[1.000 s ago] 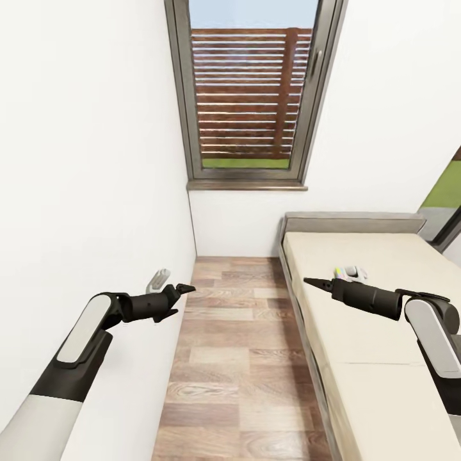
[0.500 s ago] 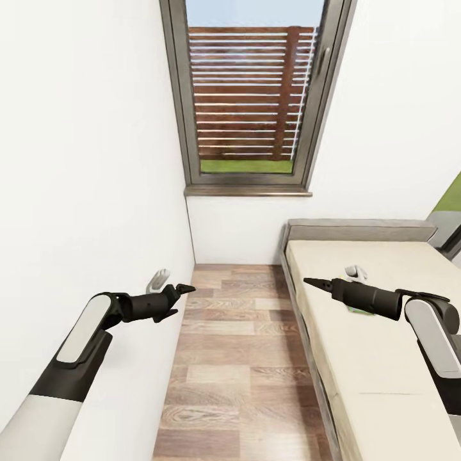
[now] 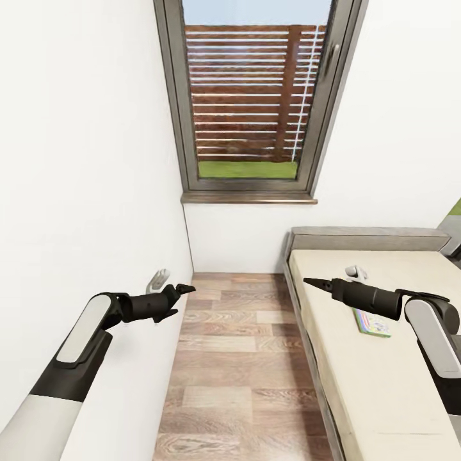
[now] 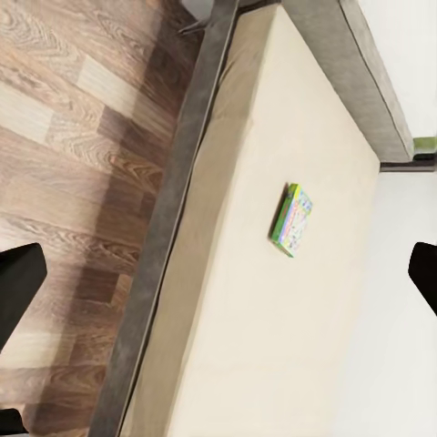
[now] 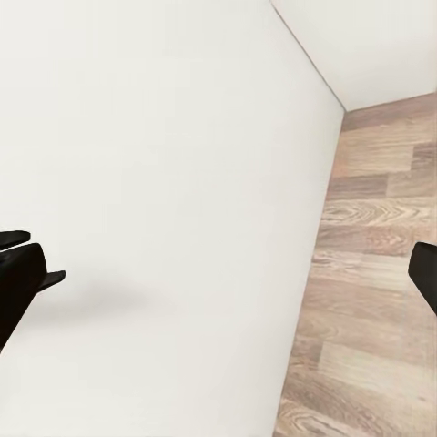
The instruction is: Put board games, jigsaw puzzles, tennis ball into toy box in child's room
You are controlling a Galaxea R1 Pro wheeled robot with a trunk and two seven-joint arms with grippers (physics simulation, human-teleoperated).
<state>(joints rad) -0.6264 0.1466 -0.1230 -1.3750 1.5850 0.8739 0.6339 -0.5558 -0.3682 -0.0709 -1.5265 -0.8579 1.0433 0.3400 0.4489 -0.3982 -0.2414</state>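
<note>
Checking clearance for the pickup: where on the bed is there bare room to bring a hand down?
The plain beige mattress is bare nearly everywhere: between the flat multicoloured game box and the grey frame edge by the wood-plank floor, and toward the foot. Only the box's spot, under the right hand, is occupied.

Both arms reach forward over a wood-plank floor and a bed. The left gripper hangs near the white wall, and the right gripper is over the bed, at its left edge. A colourful board game lies on the mattress, partly behind the right arm. A window is ahead.
</note>
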